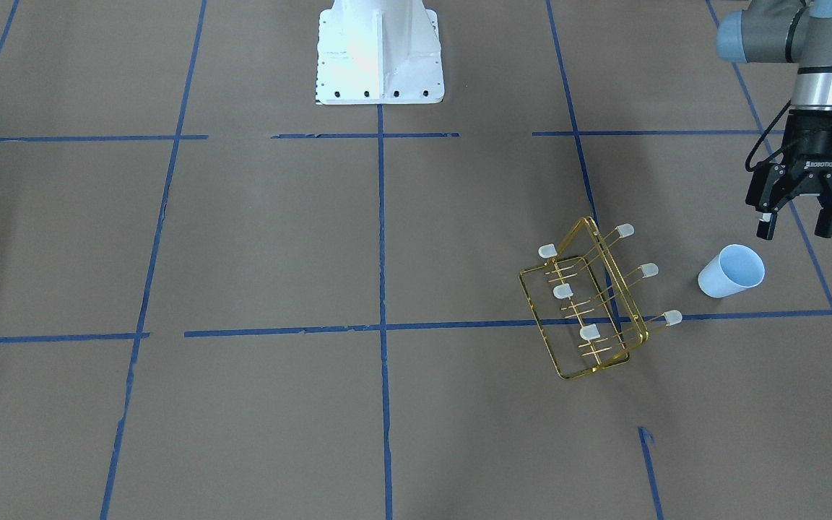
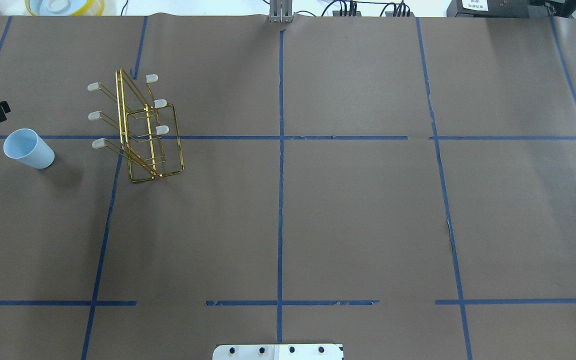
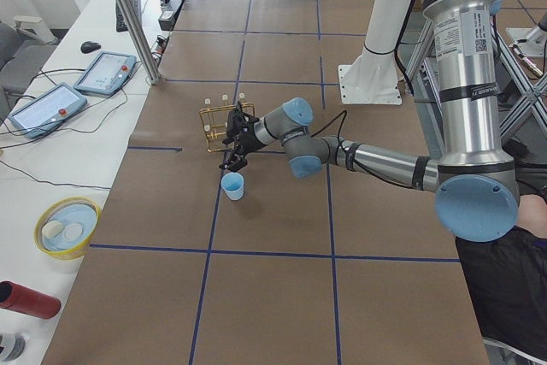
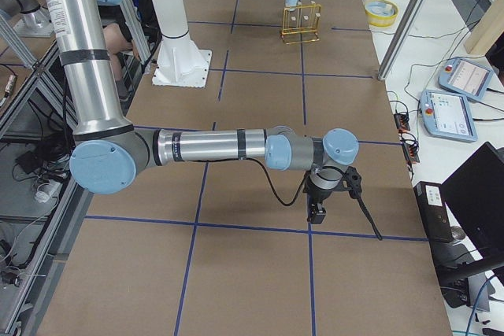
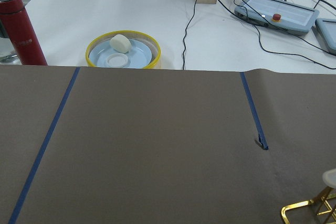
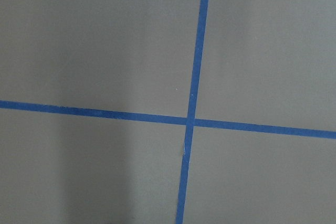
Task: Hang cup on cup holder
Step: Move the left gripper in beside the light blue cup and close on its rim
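Note:
The pale light-blue cup [image 1: 731, 271] stands upright on the brown table, also in the overhead view [image 2: 28, 148] and the exterior left view [image 3: 232, 185]. The gold wire cup holder [image 1: 589, 300] with white-capped prongs stands beside it [image 2: 138, 127]; its corner shows in the left wrist view [image 5: 310, 211]. My left gripper [image 1: 794, 231] is open and empty, hovering close to the cup without touching it. My right gripper [image 4: 317, 210] points down at the table far from both; it is open.
A yellow bowl [image 5: 123, 51] and a red bottle [image 5: 21, 30] sit beyond the table's far edge. The robot's white base [image 1: 378, 54] stands at the table's near middle. Blue tape lines [image 6: 194, 121] cross the brown table cover.

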